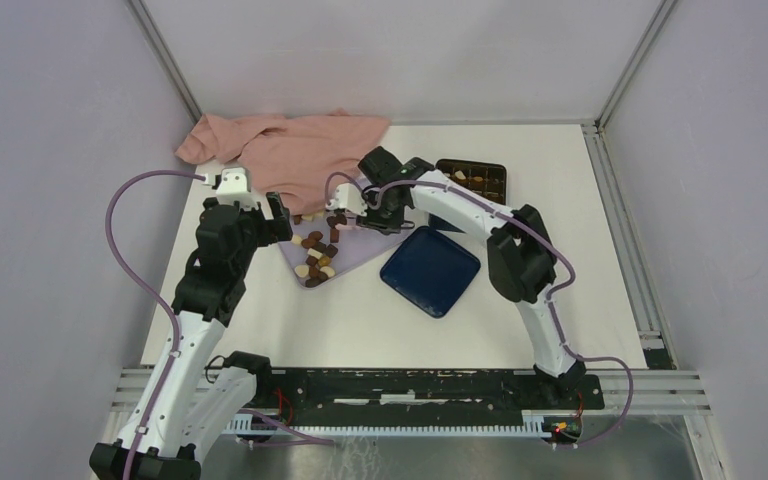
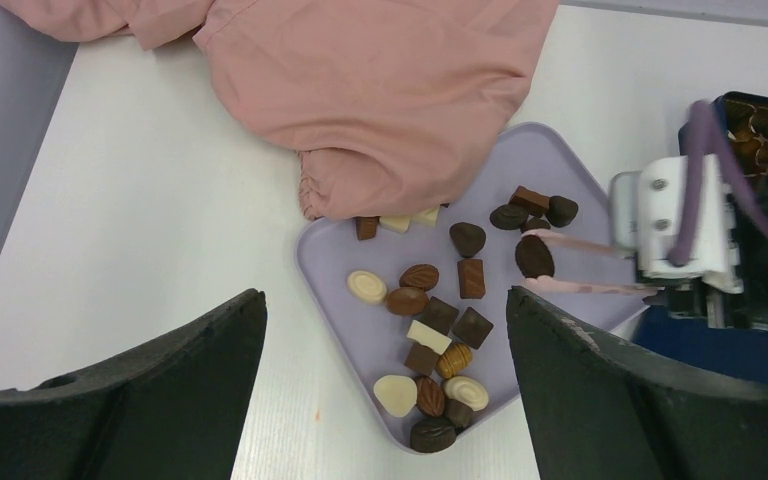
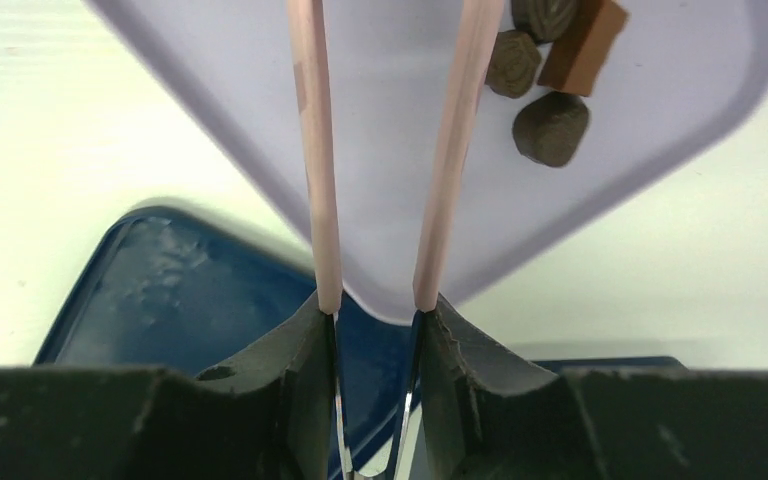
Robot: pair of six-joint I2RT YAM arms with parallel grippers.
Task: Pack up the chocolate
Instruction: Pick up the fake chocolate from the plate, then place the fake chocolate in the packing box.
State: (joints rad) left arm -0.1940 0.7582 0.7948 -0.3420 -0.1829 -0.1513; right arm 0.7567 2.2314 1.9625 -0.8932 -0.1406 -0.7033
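Step in hand: we are picking a single piece off the lilac tray (image 2: 550,165), judging by how the tweezers (image 3: 315,150) are lined up on a dark oblong piece (image 2: 534,256).
Right claw (image 3: 372,330): we are clamping it on the tweezers, whose two pink arms are reaching out over the tray. We cannot tell whether the tips are touching the piece yet.
Left claw (image 2: 385,300): we are hovering it just left of the tray, spread wide and carrying nothing.
Chocolate (image 2: 407,301): most of it is lying loose on the tray, with a few pieces tucked at the hem of the pink cloth (image 1: 290,145). Some are already sitting in the grid box (image 1: 472,178) farther back on the surface (image 1: 360,320).
Next move: we are judging that it calls for carrying the piece to a free cell in the box.
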